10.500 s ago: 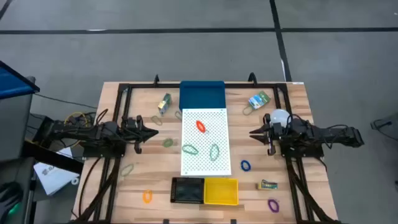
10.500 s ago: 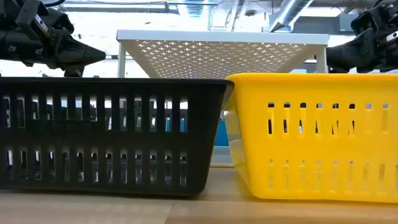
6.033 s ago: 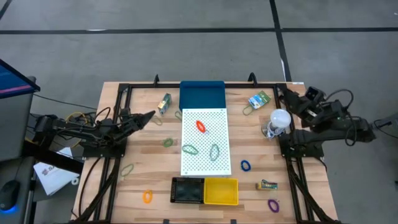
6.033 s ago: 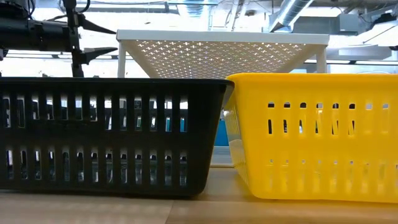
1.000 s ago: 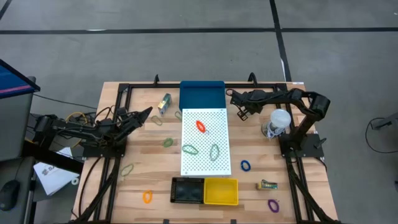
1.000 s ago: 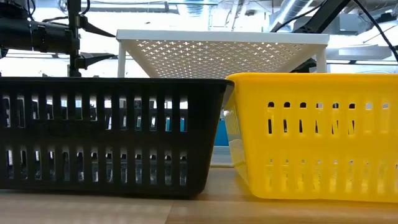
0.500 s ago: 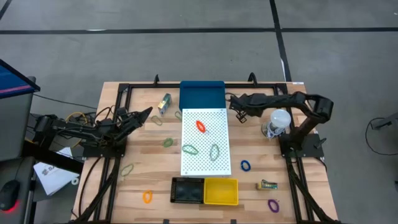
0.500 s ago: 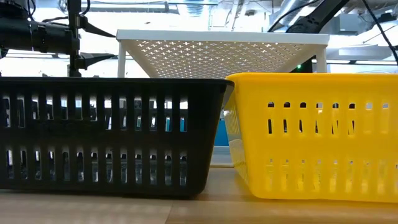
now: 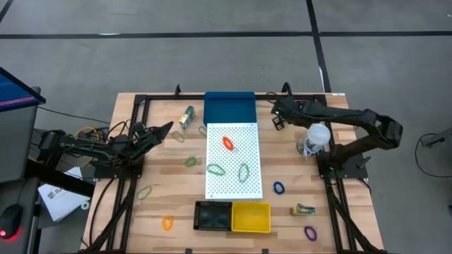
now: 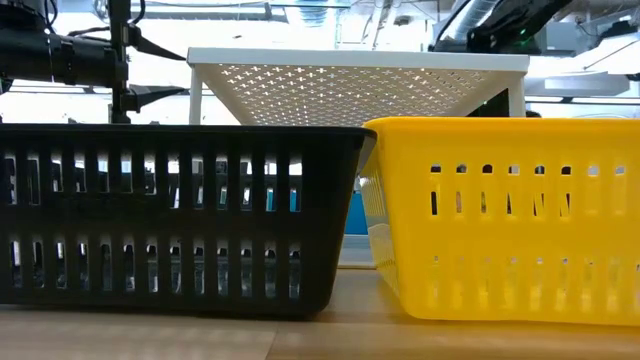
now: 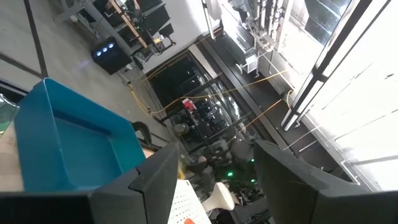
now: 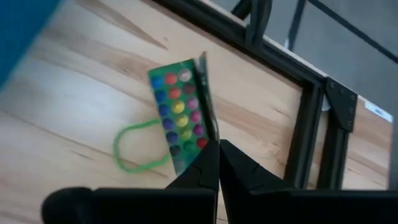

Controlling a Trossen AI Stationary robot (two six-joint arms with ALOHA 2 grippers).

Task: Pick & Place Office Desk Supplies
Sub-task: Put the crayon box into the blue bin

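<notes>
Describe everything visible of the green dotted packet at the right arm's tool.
The green packet is a small flat card printed with rows of coloured dots: red, yellow, blue, pink. It looks thin and glossy. The right tool is shut on its edge, holding it tilted above the wooden table. A green rubber band shows beside it.

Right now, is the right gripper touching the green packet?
Touching. In the right wrist view the right gripper is shut on the edge of the green packet, which hangs tilted above the table.
</notes>
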